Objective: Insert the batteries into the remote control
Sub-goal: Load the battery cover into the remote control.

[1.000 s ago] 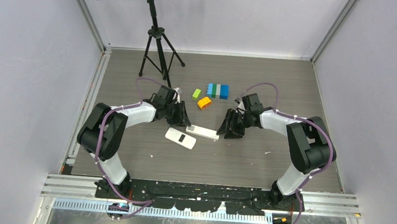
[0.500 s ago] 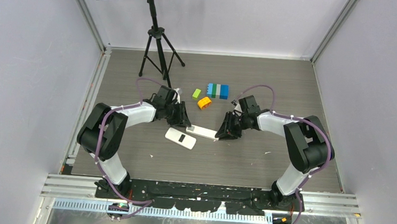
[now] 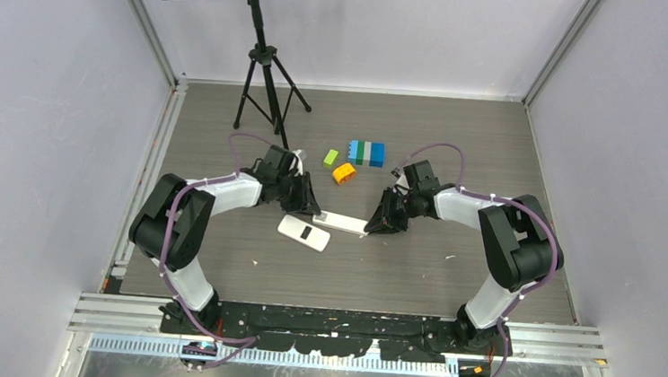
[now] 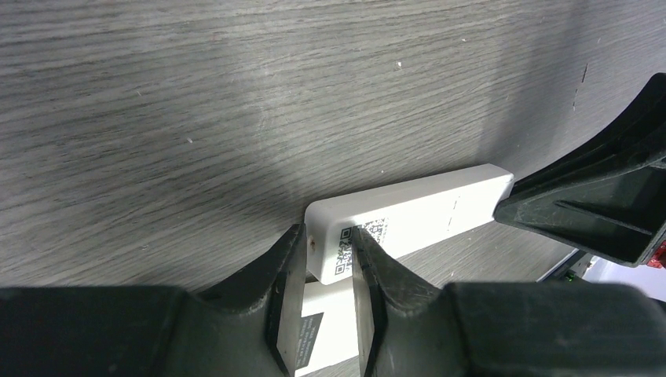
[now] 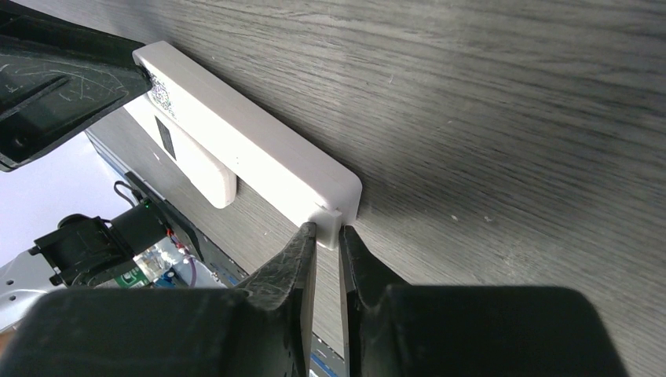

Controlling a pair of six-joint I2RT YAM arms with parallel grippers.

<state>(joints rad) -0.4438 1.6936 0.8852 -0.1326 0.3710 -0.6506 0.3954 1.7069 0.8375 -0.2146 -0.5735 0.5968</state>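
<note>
Here, the remote control (image 3: 340, 222) lay flat on the grey table (image 3: 458, 162), spanned between both arms. The left gripper (image 4: 326, 239) was clamped across its labelled end. The right gripper (image 5: 323, 232) stood with its fingers almost together at the stepped lip of the opposite end; we could not tell whether they pinched it. A second white remote (image 3: 303, 232) lay just beside. We could not make out the batteries. We judged the step to be opening the battery cover. The next move called for drawing that lip away while the left hold resisted.
</note>
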